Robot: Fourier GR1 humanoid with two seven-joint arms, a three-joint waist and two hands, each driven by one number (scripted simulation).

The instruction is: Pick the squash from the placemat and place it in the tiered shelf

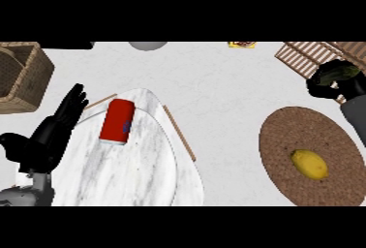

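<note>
The right hand is hanging at the far right of the worktop, and its fingers are curling round a dark green thing which I am taking for the squash, so this hand is grasping it. The squash is therefore not lying on the placemat any more; it is sitting in the hand, above the placemat's far edge and just beside the tiered shelf. The move to come is turning on this one relation: the wooden slats of the shelf are lying up and to the left of the hand, very near, perhaps already touching the squash, though I cannot tell this for sure. The fingers are hiding most of the squash, so its long axis is not showing. On the placemat only a yellow lemon-like fruit is lying, with its long axis running from upper left to lower right. The left hand is resting released at the left side, fingers up, well apart from the shelf, so the right hand is clearly the nearer one. A red can is lying on its side on a marble tray; it is carrying a small dark mark that I cannot read. A yellow packet at the far edge is showing red print, also not readable
</note>
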